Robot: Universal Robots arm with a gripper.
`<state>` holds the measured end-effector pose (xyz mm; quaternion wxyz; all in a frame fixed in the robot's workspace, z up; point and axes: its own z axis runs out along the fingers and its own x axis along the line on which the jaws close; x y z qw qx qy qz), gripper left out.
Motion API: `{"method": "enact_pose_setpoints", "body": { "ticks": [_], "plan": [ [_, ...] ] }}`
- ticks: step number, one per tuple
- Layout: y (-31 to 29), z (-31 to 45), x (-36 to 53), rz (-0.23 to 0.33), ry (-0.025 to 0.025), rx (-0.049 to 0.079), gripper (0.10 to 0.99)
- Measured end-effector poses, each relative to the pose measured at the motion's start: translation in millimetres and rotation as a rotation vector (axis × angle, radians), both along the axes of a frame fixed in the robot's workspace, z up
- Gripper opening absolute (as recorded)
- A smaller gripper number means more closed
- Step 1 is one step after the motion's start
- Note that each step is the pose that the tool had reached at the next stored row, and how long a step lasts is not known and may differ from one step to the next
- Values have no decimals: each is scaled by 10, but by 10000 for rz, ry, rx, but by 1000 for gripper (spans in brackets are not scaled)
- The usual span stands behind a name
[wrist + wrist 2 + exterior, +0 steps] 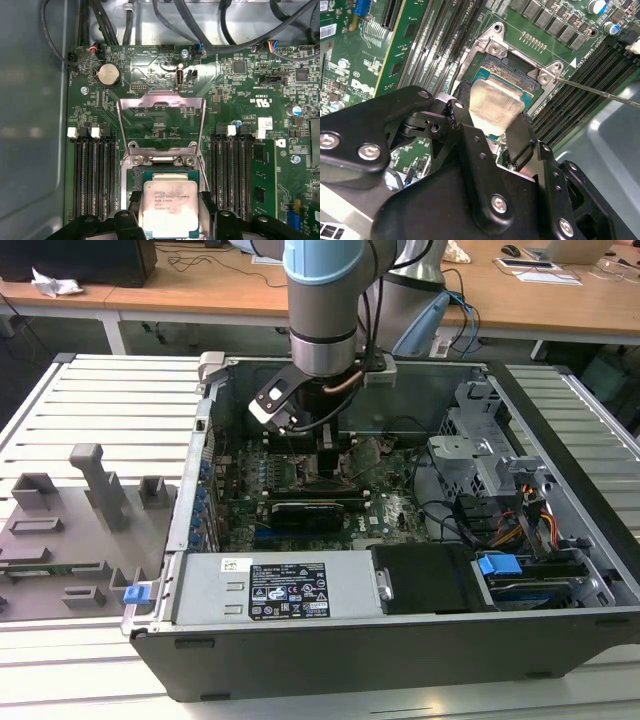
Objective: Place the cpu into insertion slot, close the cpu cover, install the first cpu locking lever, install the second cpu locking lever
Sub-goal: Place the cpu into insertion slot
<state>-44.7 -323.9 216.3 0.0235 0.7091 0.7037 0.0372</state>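
Observation:
My gripper [170, 201] reaches down into the open computer case [200, 500], over the green board. It is shut on the cpu [170, 207], a silvery square chip pinched by its two opposite edges between the black fingers [134, 200]. The chip sits right over the insertion slot [162, 172], whose dark pin grid [509, 67] shows just past the chip's far edge [495, 102]. Whether the chip rests in the socket or hovers just above it cannot be told. The cpu cover [161, 101] stands flipped open behind the socket. A thin metal lever rod [600, 92] sticks out from one socket corner.
Long black memory slots [92, 175] flank the socket on both sides, with a green module [262, 180] in one. A black card [305, 510], the power supply [270, 590], a drive cage [480, 460] and cables crowd the case. A grey fixture tray [70, 530] lies at the exterior view's left.

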Motion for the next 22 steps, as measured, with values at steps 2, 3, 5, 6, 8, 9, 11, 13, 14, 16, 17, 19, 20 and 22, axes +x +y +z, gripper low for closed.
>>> {"method": "enact_pose_setpoints", "body": {
  "ticks": [2,3,5,6,8,9,11,13,14,16,17,19,20,22],
  "plan": [
    [5,-21,-9,26,1,-2,529],
    [8,-31,-10,43,1,-2,529],
    [22,-66,-16,99,1,-1,529],
    [29,-88,-18,117,1,-2,529],
    [30,-101,-18,119,1,-1,529],
    [30,-107,-19,117,1,-2,529],
    [31,-116,-19,111,2,-1,529],
    [32,-127,-19,91,1,-1,529],
    [33,-133,-19,78,2,-2,529],
    [34,-148,-20,51,3,-4,529],
    [34,-148,-20,50,4,-5,529],
    [35,-150,-19,48,1,-2,529],
    [35,-150,-19,48,1,-2,529],
    [35,-151,-19,45,1,0,541]
  ]
}}
